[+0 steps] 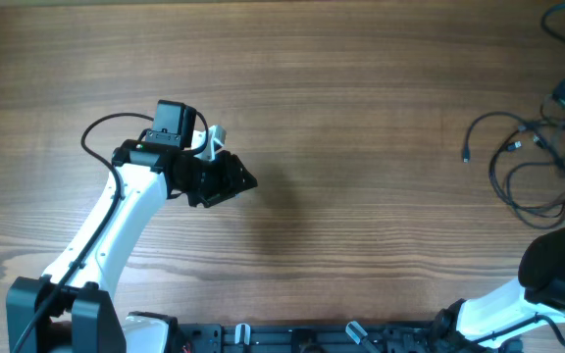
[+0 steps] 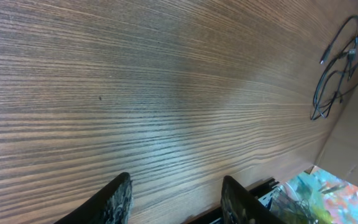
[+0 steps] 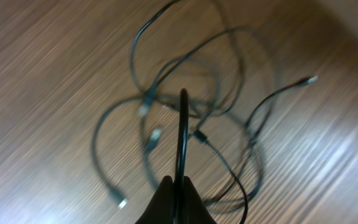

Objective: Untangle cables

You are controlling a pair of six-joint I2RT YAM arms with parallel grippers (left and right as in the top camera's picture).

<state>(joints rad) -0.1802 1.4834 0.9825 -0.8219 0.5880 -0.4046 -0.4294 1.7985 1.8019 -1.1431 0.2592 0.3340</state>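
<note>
The cables point(image 1: 539, 139) lie in loose black loops at the 3 o'clock edge of the table point(image 1: 361, 108). They are well apart from the left gripper point(image 1: 243, 182), which hangs toward 9 o'clock with its fingers point(image 2: 118, 198) spread and nothing between them. In the right wrist view, the right gripper point(image 3: 176, 186) is pinched tight on one strand that runs toward 12 o'clock over the tangle.

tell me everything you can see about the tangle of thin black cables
The thin black cables lie in loose overlapping loops on the brown wooden table, at its right side. Small plug ends, some silvery, stick out free. One strand runs straight into the right gripper, which looks pinched shut on it.
</note>
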